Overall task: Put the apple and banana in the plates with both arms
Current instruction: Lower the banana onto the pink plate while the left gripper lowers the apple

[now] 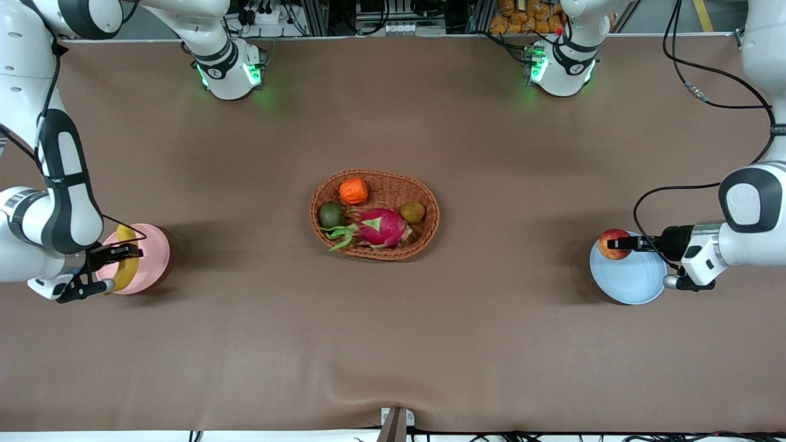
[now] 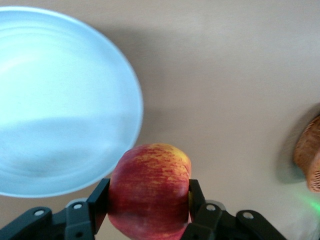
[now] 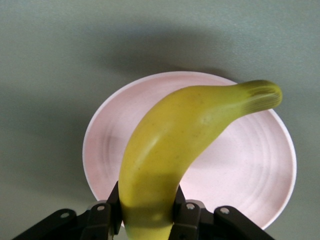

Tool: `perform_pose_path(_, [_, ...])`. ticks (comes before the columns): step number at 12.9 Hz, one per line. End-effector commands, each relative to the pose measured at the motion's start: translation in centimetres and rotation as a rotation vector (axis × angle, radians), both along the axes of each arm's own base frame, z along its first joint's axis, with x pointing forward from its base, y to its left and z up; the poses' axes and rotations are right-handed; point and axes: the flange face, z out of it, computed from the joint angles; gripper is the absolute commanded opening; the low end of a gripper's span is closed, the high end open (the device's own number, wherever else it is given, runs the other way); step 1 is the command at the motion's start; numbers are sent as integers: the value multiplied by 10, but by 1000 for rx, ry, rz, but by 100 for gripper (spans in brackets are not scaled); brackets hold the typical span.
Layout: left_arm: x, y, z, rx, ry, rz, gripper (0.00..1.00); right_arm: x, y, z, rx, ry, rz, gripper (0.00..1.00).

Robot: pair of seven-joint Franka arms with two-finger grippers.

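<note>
My left gripper (image 1: 620,244) is shut on the red apple (image 1: 614,244) and holds it over the rim of the light blue plate (image 1: 632,279) at the left arm's end of the table. In the left wrist view the apple (image 2: 149,191) sits between the two fingers, beside the blue plate (image 2: 60,100). My right gripper (image 1: 126,252) is shut on the yellow banana (image 1: 127,265) and holds it over the pale pink plate (image 1: 153,258) at the right arm's end. In the right wrist view the banana (image 3: 185,140) arches over the pink plate (image 3: 250,170).
A woven wicker basket (image 1: 430,215) stands at the table's middle, holding an orange ribbed fruit (image 1: 354,191), a magenta dragon fruit (image 1: 379,228), a dark green fruit (image 1: 331,215) and a brown fruit (image 1: 413,212). The brown cloth has a wrinkle near the front edge.
</note>
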Motion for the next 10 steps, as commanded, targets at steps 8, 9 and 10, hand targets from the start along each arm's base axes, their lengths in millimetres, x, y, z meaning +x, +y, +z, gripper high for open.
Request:
perform_pose_path(8, [15,39,-53,-26,-139,-71,1,3,-4,0,19,5,10,100])
perform_pose_path(9, [15,40,-54,-1,-138,-96,27,4,-2,2,18,4,14,100])
perform_pose_path(10, [15,42,-52,24,-141,-116,53,4,0,4,18,4,16,100])
